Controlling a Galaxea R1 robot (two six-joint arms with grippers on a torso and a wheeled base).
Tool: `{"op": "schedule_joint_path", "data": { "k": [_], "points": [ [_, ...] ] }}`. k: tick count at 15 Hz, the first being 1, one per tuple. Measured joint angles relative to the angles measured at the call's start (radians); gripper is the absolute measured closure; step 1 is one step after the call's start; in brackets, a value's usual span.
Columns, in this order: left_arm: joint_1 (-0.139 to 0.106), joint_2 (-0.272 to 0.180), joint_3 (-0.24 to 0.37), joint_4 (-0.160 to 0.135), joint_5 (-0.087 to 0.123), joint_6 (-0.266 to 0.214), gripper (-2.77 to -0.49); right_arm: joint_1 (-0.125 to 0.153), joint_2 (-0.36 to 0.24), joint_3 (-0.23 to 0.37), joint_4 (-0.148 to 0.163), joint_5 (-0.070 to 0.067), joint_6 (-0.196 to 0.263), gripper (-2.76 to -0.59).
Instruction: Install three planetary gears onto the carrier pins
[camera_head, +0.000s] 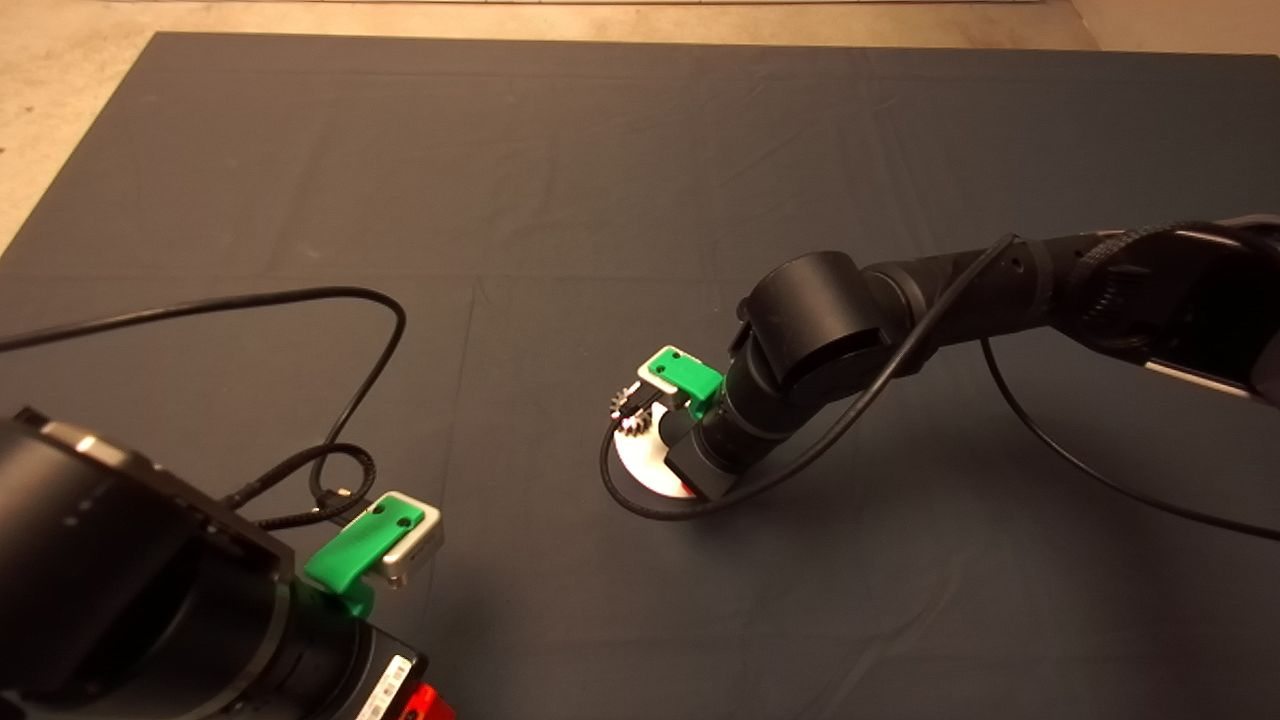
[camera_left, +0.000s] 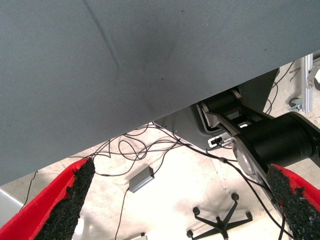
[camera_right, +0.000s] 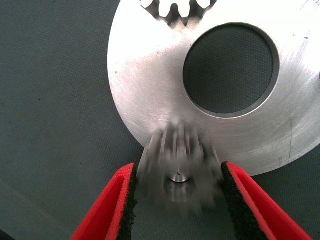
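Two arms: we see both in the head view, one working near the middle of the mat, one parked at the lower left edge.
Mat: the dark mat (camera_head: 560, 180) covers the table, creased in places, and carries the disc.
Right arm: it reaches in from the right side and bends down over the disc, a black cable looping beside it.
Left gripper: the left gripper (camera_left: 190, 210) waits off the mat's edge, its fingers (camera_left: 70, 200) spread wide with nothing between them (its wrist camera shows floor, cables and a chair base beyond the mat).
Disc: the shiny round disc (camera_right: 150, 85) lies flat on the mat, its large centre hole showing the mat beneath; in the head view the right arm covers most of it.
Right gripper: the right gripper (camera_right: 177, 200) sits at the disc's edge, its pads (camera_right: 131, 200) set on either side of the gear; we cannot tell whether they press on it.
Gear between fingers: one of the planetary gears (camera_right: 177, 167) is on a carrier pin (camera_right: 178, 176), whose silvery tip shows in the bore (the gear looks blurred).
Second gear: another gear (camera_right: 175, 10) is at the disc's far rim, only partly in view.
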Motion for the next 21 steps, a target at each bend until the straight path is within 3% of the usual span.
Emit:
{"op": "schedule_joint_path", "data": {
  "k": [7,13,17,21],
  "points": [
    [0.000,0.000,0.000,-0.002,0.000,0.000,-2.48,0.009,-0.029,0.000,0.001,0.005,0.000,-1.45],
    [0.000,0.000,0.000,-0.003,0.000,0.000,-2.48,0.100,-0.049,0.016,0.008,0.006,0.005,-1.74],
    [0.000,0.000,0.000,-0.003,0.000,-0.009,-2.48,0.108,-0.111,0.027,0.020,0.010,0.025,-1.87],
    [0.007,0.000,0.000,-0.003,0.000,-0.024,-2.48,0.111,-0.158,-0.034,0.020,0.005,0.055,-2.02]
  ]
}}
